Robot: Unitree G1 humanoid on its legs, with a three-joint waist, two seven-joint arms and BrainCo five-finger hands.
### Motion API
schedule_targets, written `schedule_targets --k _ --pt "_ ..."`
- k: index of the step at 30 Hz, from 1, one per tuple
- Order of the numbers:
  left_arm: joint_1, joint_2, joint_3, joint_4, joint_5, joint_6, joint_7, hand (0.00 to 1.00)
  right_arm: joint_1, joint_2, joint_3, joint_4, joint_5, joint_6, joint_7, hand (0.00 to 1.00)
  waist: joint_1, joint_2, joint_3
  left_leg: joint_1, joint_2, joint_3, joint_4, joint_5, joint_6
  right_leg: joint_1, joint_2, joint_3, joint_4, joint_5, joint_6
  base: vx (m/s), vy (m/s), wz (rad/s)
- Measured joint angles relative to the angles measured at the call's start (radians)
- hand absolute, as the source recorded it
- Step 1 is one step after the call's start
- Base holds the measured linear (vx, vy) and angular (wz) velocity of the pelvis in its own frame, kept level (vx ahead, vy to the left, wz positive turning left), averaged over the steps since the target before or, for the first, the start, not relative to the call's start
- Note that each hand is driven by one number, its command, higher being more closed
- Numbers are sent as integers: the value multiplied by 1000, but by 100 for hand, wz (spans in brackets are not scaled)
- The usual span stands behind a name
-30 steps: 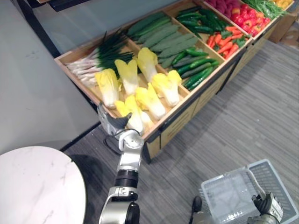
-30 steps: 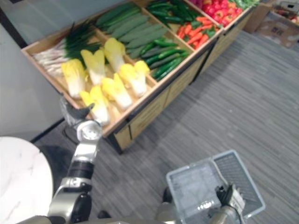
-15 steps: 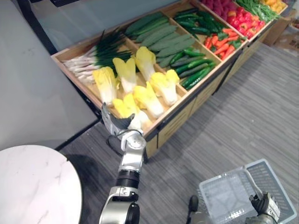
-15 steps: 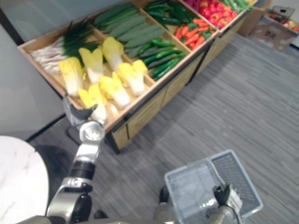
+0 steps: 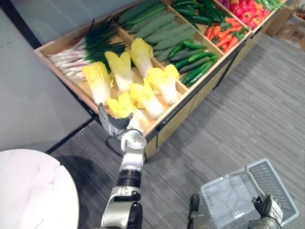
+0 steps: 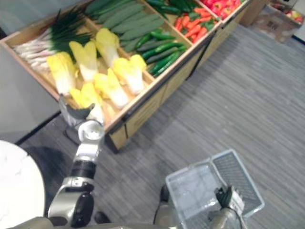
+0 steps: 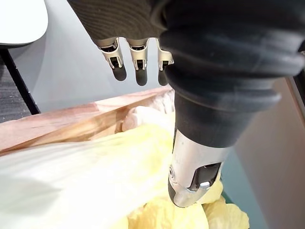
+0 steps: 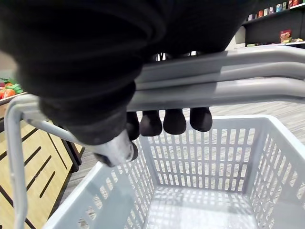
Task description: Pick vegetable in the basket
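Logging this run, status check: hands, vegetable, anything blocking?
Left hand open, over front napa cabbage, no grip. Right hand shut on basket handle; basket empty. Crate rim close by the fingers.

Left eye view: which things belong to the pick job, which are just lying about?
Job: left hand, open, at the yellow cabbage; right hand holding the empty basket by its handle.
Lying about: spring onions, cucumbers, carrots, round white table.
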Motion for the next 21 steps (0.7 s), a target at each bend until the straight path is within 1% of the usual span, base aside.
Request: schedule_targets --k 7,16,21 --pt "-1 0 -3 6 0 0 -1 0 0 0 1 1 0 -17 -3 100 -6 0 0 8 0 0 1 0 0 5 -1 5 1 0 0 -17 -6 -2" --pt "-2 1 1 63 -1 0 -1 0 1 0 2 1 -1 -18 -4 100 -7 0 0 10 0 2 3 0 0 5 -2 8 1 0 0 -47 -8 -1" --pt "-8 1 39 112 -12 12 5 0 1 -1 5 0 0 -21 -8 100 -10 0 0 3 1 11 3 -8 -11 -18 3 27 2 0 0 -68 -16 -10"
